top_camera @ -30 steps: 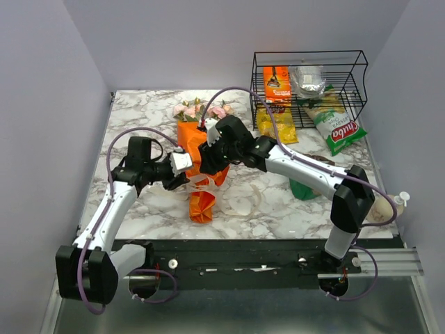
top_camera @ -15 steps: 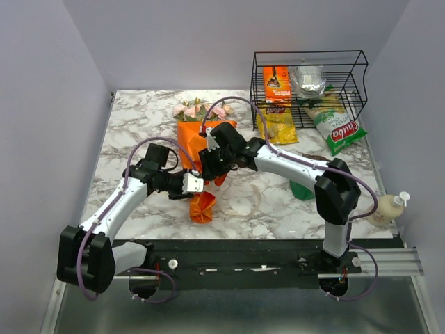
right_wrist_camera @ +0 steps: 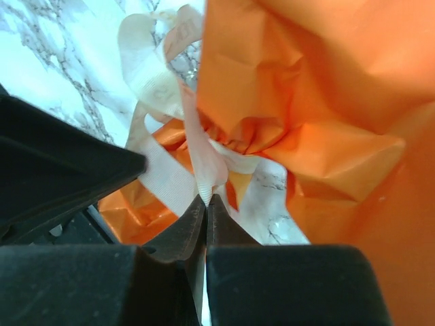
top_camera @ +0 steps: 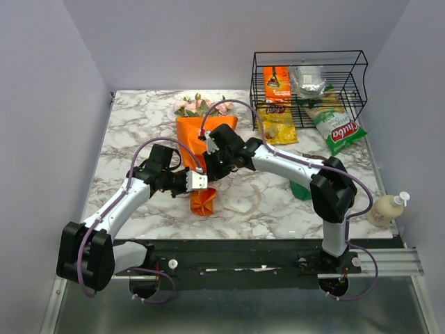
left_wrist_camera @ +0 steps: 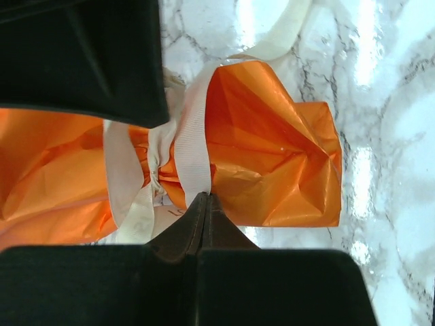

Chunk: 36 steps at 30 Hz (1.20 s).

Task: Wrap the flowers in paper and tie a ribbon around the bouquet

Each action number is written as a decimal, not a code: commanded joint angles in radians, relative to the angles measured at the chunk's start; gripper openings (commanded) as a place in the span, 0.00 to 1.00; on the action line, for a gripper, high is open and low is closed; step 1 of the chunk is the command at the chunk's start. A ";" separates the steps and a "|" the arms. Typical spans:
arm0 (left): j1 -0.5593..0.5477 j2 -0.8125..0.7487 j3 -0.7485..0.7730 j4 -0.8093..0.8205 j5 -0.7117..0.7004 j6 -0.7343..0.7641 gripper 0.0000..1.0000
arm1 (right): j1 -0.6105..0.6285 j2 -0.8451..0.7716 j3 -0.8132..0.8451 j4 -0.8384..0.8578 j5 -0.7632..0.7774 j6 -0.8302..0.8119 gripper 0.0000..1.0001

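Bouquet (top_camera: 193, 139) lies centrally on the tabletop (top_camera: 132, 125), with the flowers (top_camera: 198, 106) toward 12 o'clock and the flared tail of orange paper (top_camera: 203, 203) toward 6. Ribbon (left_wrist_camera: 192, 146) circles the narrow waist, and a loose loop rests on the marble at 3 o'clock of the tail. Left hand (left_wrist_camera: 206, 204), at the waist's 9 o'clock, is pinched tight on a ribbon strand. Right hand (right_wrist_camera: 206, 201), at 2 o'clock, is likewise closed on ribbon.

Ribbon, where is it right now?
The ribbon circles the narrow waist of the paper, mid-table in the top view, pinched by the left gripper and right gripper; a loose loop trails right on the table.
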 commanded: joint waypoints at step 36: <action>-0.001 -0.001 -0.104 0.467 0.045 -0.476 0.00 | -0.004 -0.275 -0.201 0.174 -0.070 -0.112 0.68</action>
